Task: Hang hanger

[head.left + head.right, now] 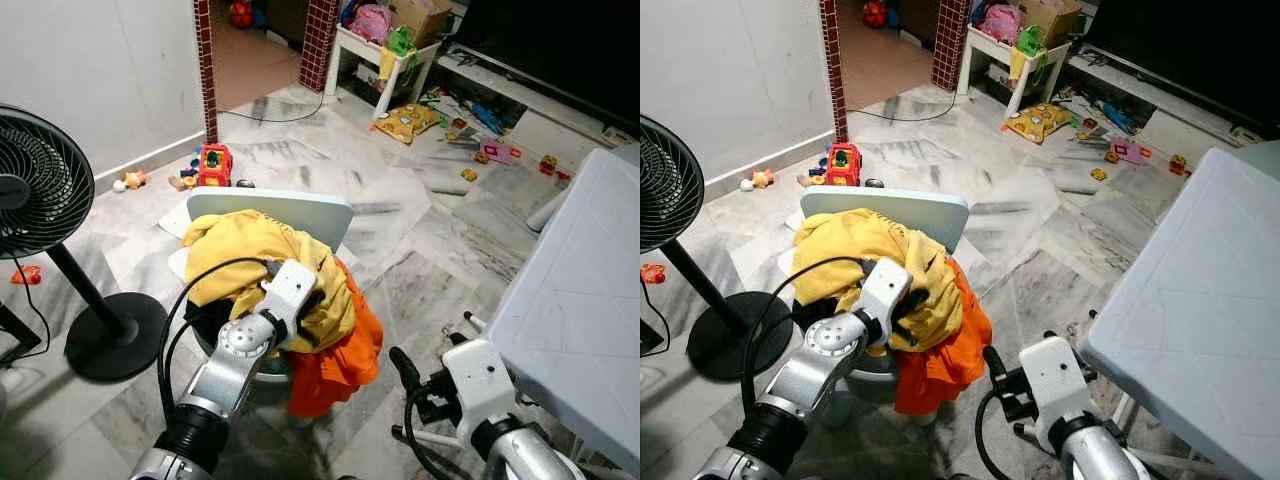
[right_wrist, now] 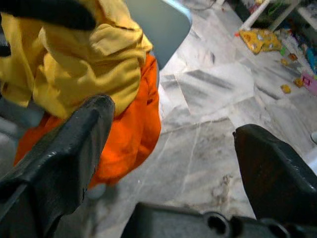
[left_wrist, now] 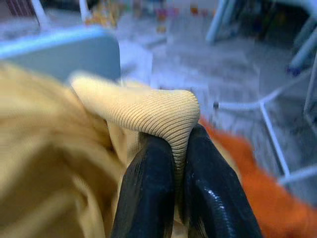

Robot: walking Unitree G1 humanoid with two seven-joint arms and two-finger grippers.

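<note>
The left pincer (image 3: 181, 173) had its two black fingers (image 3: 148, 198) pinched tight on a ribbed fold of the yellow garment (image 3: 148, 114). Orange cloth (image 3: 262, 183) lay just beside it, and a pale chair back (image 3: 64, 54) stood beyond.

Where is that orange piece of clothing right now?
The orange garment hangs off the chair's front edge, just under the yellow garment pinched by the left gripper, between both arms.
</note>
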